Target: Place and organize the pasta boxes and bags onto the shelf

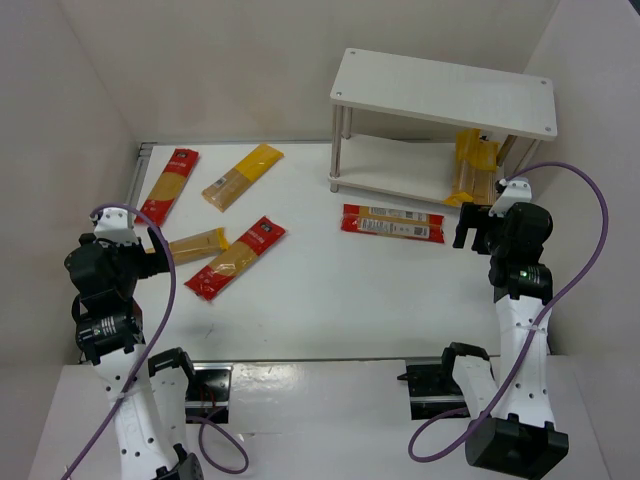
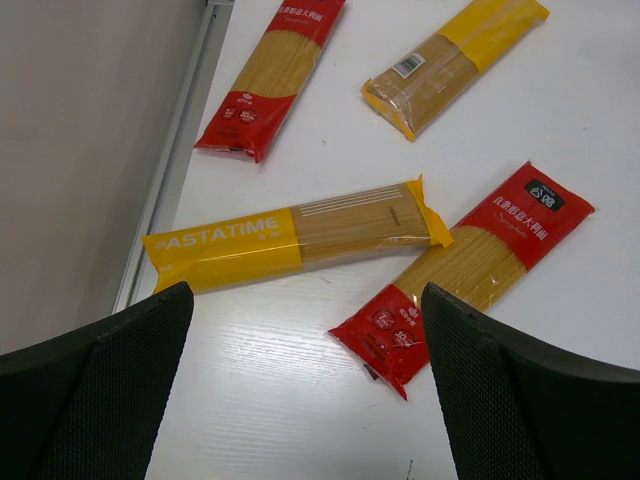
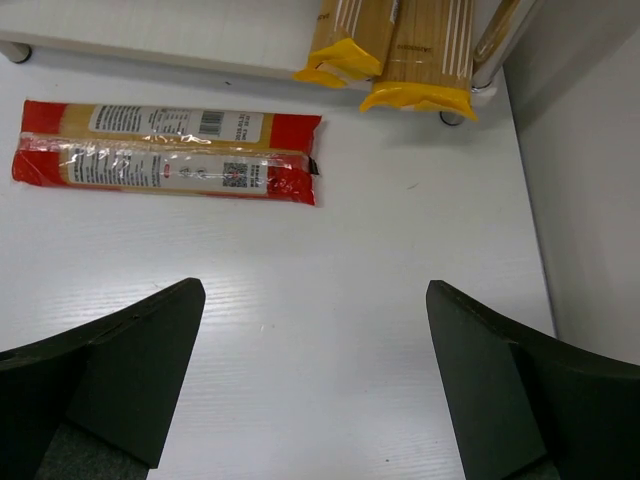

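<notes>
While both claws hang empty, stock stands as follows.

1. Shelf (image 1: 445, 90): white, two tiers, at the far right corner of the bench (image 1: 300, 310). Top tier bare.
2. Two yellow packs (image 3: 420, 60): on the lower tier at its right end, side by side, ends facing the near edge.
3. Red pack by the shelf (image 1: 392, 223): flat on the bench just in front of the lower tier, lying crosswise to the stored pair.
4. Far red pack (image 1: 168, 185): along the left edge, towards the far left corner.
5. Far yellow pack (image 1: 243, 176): just right of item 4, apart from it.
6. Pastatime pack (image 2: 290, 235): yellow, near the left edge; its crimped end meets item 7.
7. Near red pack (image 2: 470, 265): angled, beside item 6.
8. Left claw (image 2: 305, 295): fingers spread wide, above items 6 and 7, touching neither.
9. Right claw (image 3: 315, 290): fingers spread wide, above bare bench near item 3 and clear of it.

Hazards, as judged:
- Lifting item 6 may drag item 7, since the two touch.
- Long film bags pinched off-centre are likely to droop and slip.
- Item 3 needs turning; a drooping end could snag the shelf leg or the tier edge.
- Sliding a pack in carelessly may nudge the stored pair askew.
</notes>
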Tool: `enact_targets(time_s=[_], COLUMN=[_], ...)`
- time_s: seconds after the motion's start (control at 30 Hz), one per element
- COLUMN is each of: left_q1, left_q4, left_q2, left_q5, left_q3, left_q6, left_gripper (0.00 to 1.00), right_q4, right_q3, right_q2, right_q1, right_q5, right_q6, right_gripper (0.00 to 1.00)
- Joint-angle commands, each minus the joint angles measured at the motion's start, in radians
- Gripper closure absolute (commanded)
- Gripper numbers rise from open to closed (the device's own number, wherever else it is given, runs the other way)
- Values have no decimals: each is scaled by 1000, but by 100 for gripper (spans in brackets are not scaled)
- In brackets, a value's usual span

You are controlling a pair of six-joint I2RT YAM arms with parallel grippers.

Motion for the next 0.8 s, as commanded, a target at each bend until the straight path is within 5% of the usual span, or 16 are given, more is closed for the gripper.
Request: enact_targets(time_s=[0.0,0.57,0.77], left_q1=[-4,-4,-25], left_q4=[21,21,-11], left_q2=[2,32,127], left_q5=[9,20,115], left_q3=[7,7,69], left_q6=[-4,16,236], left_gripper=[0,0,0], right_q4=[13,13,13], right_q3=[2,2,2], right_q2=[-10,-10,-1], right_q1=[-7,-7,-7], right_q5=[15,15,15], right_q6=[0,11,11], right_gripper=[0,0,0])
